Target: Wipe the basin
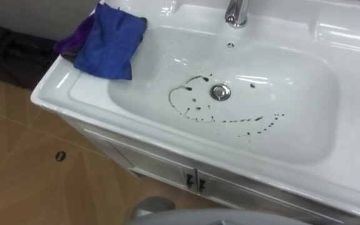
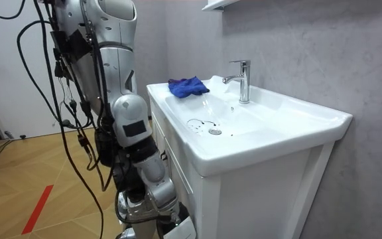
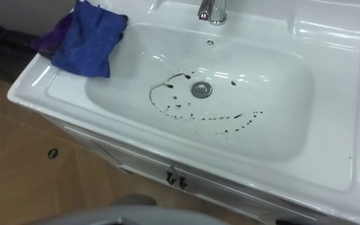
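Basin (image 1: 292, 94) is right in front of me, white, with dark spots (image 1: 195, 114) in a ring by its drain (image 1: 220, 92). A blue cloth (image 1: 112, 42) lies bunched up on the rim at the back left corner, away from the spots, and the tap (image 1: 236, 12) stands at the back. I cannot tell how my hands are held.
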Available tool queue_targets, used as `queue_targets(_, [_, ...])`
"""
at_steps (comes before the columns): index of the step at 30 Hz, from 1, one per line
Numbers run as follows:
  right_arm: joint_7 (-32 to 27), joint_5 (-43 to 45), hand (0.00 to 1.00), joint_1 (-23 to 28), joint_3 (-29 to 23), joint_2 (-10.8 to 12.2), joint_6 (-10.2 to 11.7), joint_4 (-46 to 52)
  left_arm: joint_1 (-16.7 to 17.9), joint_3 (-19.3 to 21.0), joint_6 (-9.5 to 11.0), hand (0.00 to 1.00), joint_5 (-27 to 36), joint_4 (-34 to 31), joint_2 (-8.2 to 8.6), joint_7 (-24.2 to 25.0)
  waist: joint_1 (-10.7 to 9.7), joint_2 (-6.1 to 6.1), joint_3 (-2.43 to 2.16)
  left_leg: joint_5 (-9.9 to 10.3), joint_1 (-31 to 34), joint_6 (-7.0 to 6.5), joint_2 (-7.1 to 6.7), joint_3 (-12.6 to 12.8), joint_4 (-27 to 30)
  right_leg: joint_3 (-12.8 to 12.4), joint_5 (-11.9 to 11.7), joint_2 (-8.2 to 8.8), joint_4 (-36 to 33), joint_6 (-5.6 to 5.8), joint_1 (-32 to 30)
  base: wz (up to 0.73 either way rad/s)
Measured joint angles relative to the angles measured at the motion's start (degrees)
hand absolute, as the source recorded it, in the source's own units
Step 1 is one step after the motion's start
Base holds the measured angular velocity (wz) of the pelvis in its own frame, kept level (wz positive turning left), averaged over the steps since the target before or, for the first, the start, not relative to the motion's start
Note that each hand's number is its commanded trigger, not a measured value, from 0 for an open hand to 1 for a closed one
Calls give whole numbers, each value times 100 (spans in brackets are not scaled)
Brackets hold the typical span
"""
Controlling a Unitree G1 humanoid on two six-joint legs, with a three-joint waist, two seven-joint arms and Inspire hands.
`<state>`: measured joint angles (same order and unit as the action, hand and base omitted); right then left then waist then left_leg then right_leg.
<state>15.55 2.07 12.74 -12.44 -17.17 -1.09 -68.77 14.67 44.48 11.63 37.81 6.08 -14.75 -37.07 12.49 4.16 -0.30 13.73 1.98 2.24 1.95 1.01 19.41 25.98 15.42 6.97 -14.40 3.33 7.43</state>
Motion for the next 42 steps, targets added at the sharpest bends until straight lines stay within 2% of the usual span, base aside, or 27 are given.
queue_targets(5, [-53,-49,0,3,173,7,103,21,2,-31,56,0,-775,-345,-38,-323,-147,-17,13,0,-21,0,-6,9,-9,-40,0,-1,32,0,7,-2])
queue_targets(8, [-46,10,0,-27,196,8,166,2,-4,-112,77,0,-1687,-467,-49,-418,-303,6,9,0,-34,0,-8,23,-15,-72,0,-7,57,0,22,-1])
queue_targets(9, [-42,67,0,-38,216,9,210,-32,-35,-214,94,0,-2175,-556,-56,-454,-378,1,48,0,-101,0,-20,5,-19,-62,-1,-7,82,3,108,7])
queue_targets(10, [-39,83,0,-38,224,11,240,-65,-83,-309,130,0,-2672,-588,-63,-473,-470,-2,63,0,-168,-1,-34,-17,-46,-68,4,-2,94,14,179,7])
queue_targets(11, [-43,81,0,-39,224,12,243,-66,-100,-350,151,0,-2910,-590,-64,-493,-511,-49,93,0,-180,-1,-34,-17,-57,-75,5,-2,95,15,180,0])
queue_targets(12, [-44,75,0,-41,223,11,268,-55,-136,-446,177,0,-3286,-613,-73,-529,-591,31,72,0,-177,-1,-31,-17,-62,-108,4,-9,101,15,172,-6])
queue_targets(13, [-45,75,0,-35,237,7,295,-83,-181,-579,205,0,-3614,-614,-89,-558,-646,25,95,0,-185,-1,-30,-4,-73,-171,4,-16,94,14,155,-8])
queue_targets(15, [-45,42,0,-38,278,6,301,-183,-211,-803,221,0,-4016,-618,-154,-621,-684,26,101,0,-255,-1,-30,45,-121,-252,4,-12,95,14,158,-20])
queue_targets(17, [-47,8,0,-42,325,10,299,-259,-254,-928,225,0,-4299,-636,-225,-627,-768,31,99,0,-336,-1,-30,88,-195,-325,4,-9,97,14,162,-24])
queue_targets(20, [-38,16,0,-5,449,13,299,-302,-269,-1016,230,0,-5087,-803,-254,-651,-890,17,98,0,-403,-1,-24,157,-226,-465,1,-15,76,14,161,-23])
queue_targets(22, [-41,63,0,-31,457,18,299,-480,-288,-1215,252,0,-5602,-895,-268,-657,-974,12,92,0,-466,-1,-21,218,-274,-553,0,-15,74,14,156,-18])
queue_targets(25, [-37,70,0,-41,497,13,293,-542,-408,-1661,258,0,-5758,-909,-312,-689,-1104,20,93,0,-484,-1,-17,260,-280,-696,-3,-25,68,11,132,-9])
queue_targets(28, [-29,77,0,-41,502,21,288,-562,-486,-1897,261,0,-5764,-909,-322,-598,-1187,17,92,0,-579,-1,4,348,-303,-834,-10,-39,64,1,146,-28])
queue_targets(30, [-18,75,0,-42,501,22,281,-579,-552,-1906,263,0,-5766,-909,-330,-573,-1244,16,95,0,-619,-1,11,362,-335,-880,-14,-48,64,-5,136,-19])
queue_targets(34, [89,59,0,-46,506,25,221,-703,-635,-2014,263,0,-5762,-911,-475,-481,-1310,12,94,1,-681,0,44,454,-411,-1001,-26,-77,67,-16,103,-13])
queue_targets(42, [62,65,0,-95,514,158,27,-758,-632,-2256,229,0,-5777,-807,-467,-219,-1416,-84,98,-1,-745,2,58,518,-518,-1137,-31,-101,70,-19,82,-5])
